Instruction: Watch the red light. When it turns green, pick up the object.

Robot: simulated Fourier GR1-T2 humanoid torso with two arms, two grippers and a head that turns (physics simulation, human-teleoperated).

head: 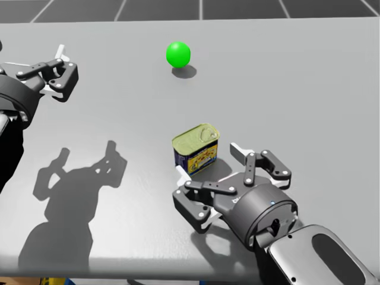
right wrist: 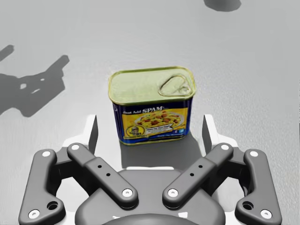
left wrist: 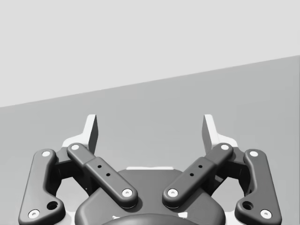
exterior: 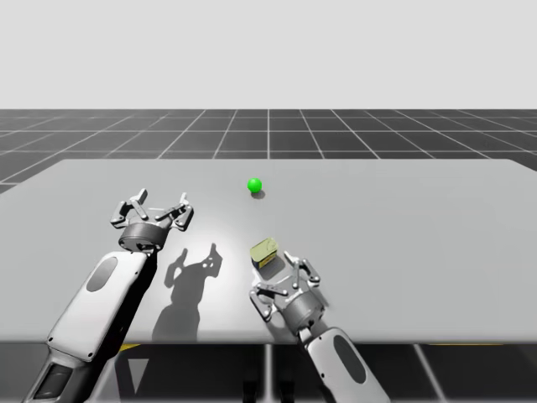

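Plainly the light (head: 178,54) on the table (exterior: 436,218) shows green, so the pick-up is due. The blue rectangular can (right wrist: 152,105), with a yellowish pull-ring lid, stands upright on the table, nearer the robot than the light. It is just ahead of the right jaws, which stand wide apart and touch nothing. In the right wrist view the can sits roughly centred on the gap, its label side towards the palm, with room on both sides. To do the grasp well, the right arm (exterior: 340,357) should probably ease forward, low and level, until the fingers (right wrist: 91,133) flank the can's short sides below the lid rim. It should then close evenly, so neither finger nudges the can first and skews or tips it. A lift straight up would suit best, since the can is smooth-walled and could slip from a shallow hold. The left jaws are likewise apart and hang over bare table, well away from the can, and need not move.
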